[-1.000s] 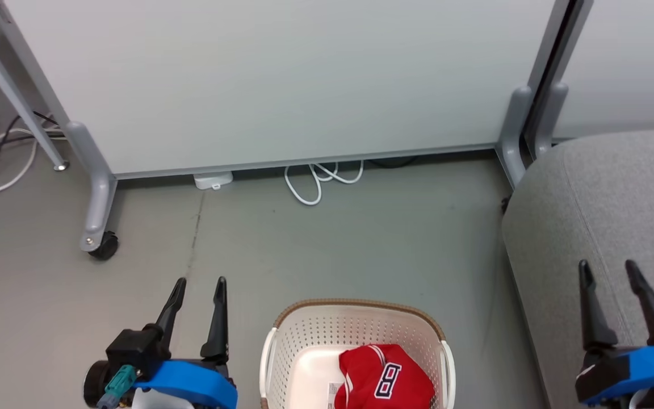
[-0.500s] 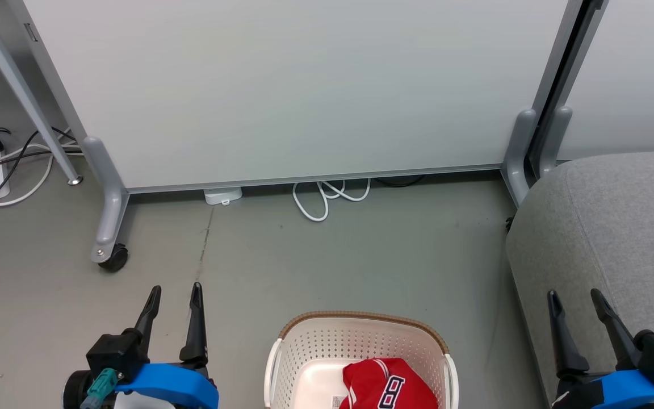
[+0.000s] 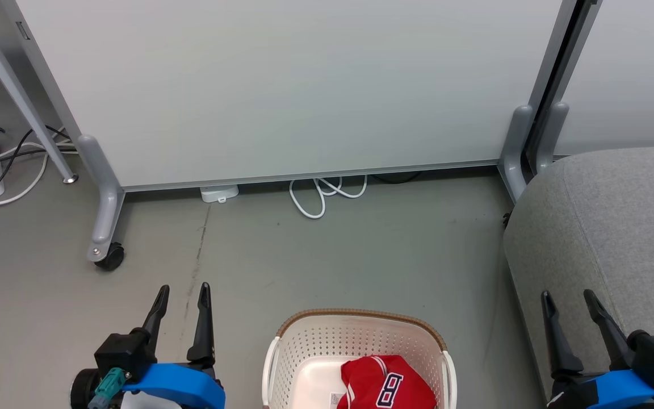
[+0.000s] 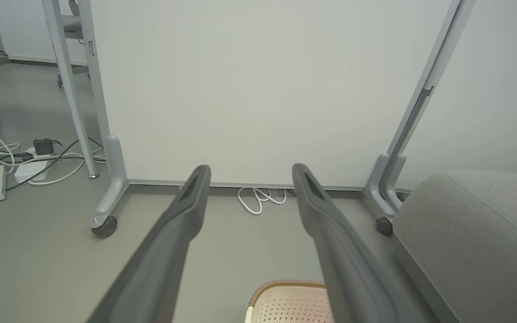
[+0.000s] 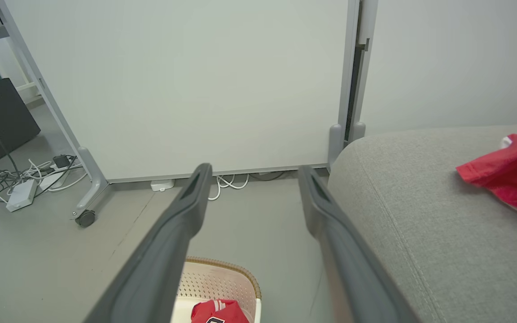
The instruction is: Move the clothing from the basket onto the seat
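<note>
The left gripper (image 3: 184,289) has both fingers spread wide with nothing between them. It hangs above the bare floor (image 3: 361,250), just left of the basket (image 3: 361,314). The right gripper (image 3: 566,295) is in the same condition, spread and empty, and sits over the near left edge of the seat (image 3: 599,227).

Probable faults from this position:
- Collision with the basket. The jersey (image 3: 386,383) is bunched against the right wall, so a descent that is slightly off could strike the rim or wall and shift the basket (it looks light).
- Partial grasp. Closing on a single loose fold may let the cloth slip out during the lift.
- Snagging. A trailing hem could drag over the rim and pull the basket along.
- Early release. A strip of floor lies between basket and seat, and cloth let go too soon would land there.

The jersey, number 8 facing up, lies in the right half of the basket. It is between the two grippers, apart from both, and lower in the head view than either pair of fingertips. A second red garment (image 5: 510,175) rests on the seat, well to the right of the right gripper.
</note>
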